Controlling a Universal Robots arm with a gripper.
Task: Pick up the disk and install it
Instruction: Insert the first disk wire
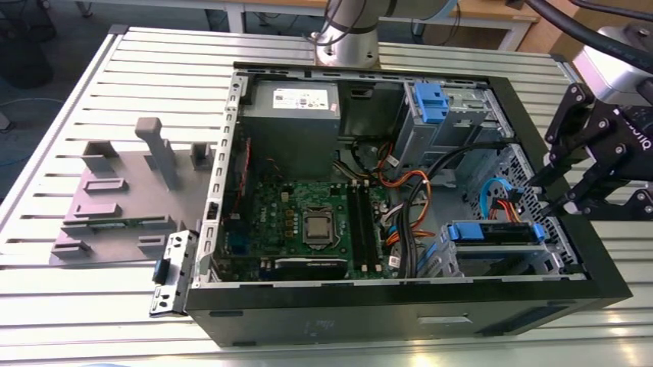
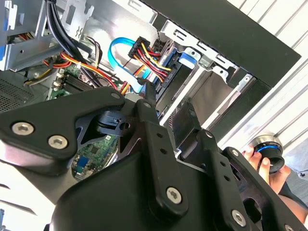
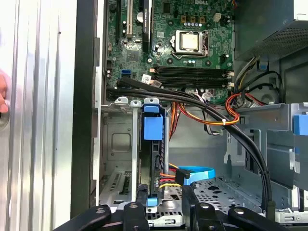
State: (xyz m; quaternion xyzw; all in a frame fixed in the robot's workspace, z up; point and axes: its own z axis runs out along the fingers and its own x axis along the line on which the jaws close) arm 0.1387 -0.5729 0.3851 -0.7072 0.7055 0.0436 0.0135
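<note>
An open computer case (image 1: 408,294) lies on its side on the slatted counter (image 1: 61,306), its motherboard (image 1: 306,218) facing up. A grey moulded fixture (image 1: 122,191) and a small metal bracket (image 1: 173,271) sit on the counter at the exterior view's left. Inside the case, thick black cables (image 3: 202,103) and orange-and-yellow wires (image 1: 408,187) run from the board across to the drive cage (image 1: 490,256). A blue ribbon cable (image 3: 197,172) curls just beside that cage.

The disk (image 1: 495,232) sits in the cage, at the case's near corner on the exterior view's right. It stands on edge in the first wrist view, with the blue carrier (image 3: 153,127) showing and the labelled face hidden. Its long edge runs from the motherboard side towards the case wall at the exterior view's right, and coloured wires meet that end.

The arm's wrist reaches in from the exterior view's upper right. The gripper (image 1: 556,195) tilts down over that case wall, above and apart from the disk. Its fingers are spread, with nothing between them. A person's hand (image 2: 262,163) holds a round black-and-blue object (image 2: 274,154) outside the case.
</note>
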